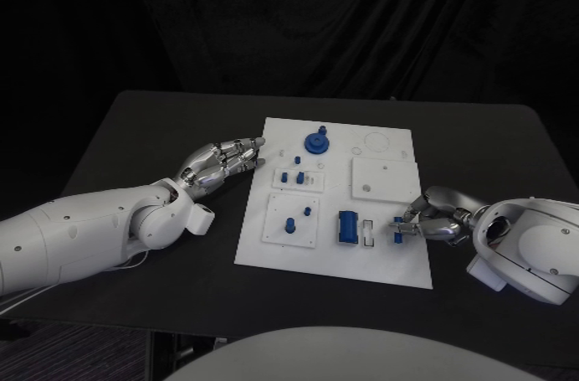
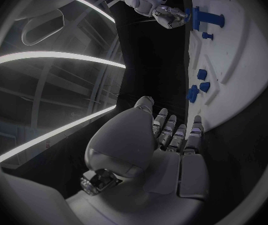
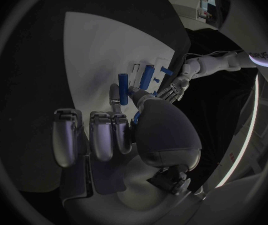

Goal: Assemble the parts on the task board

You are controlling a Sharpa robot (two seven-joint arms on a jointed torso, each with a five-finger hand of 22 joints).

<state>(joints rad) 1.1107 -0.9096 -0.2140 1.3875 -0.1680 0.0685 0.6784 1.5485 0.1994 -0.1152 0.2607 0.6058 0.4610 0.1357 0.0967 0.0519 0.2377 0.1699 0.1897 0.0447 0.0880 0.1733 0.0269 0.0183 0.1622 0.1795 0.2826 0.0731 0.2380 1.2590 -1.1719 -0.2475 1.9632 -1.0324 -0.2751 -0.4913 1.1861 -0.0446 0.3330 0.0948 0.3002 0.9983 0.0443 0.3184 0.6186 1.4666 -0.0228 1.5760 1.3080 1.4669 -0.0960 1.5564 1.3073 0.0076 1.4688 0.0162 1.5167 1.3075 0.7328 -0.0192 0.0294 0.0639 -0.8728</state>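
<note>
Head view: the right hand [image 1: 425, 220] pinches a small blue part [image 1: 397, 228] at the task board [image 1: 386, 268]'s right side; the left hand [image 1: 224, 162], released, hovers over the bench [image 1: 145, 130].

Bare black table [image 1: 157, 130] lies open at 9 o'clock of the task board [image 1: 398, 268]; the left robot hand [image 1: 223, 163] blocks its 10 o'clock edge, the right robot hand [image 1: 425, 222] its 4 o'clock edge; upright blue parts [image 1: 316, 141] stud the middle
</note>
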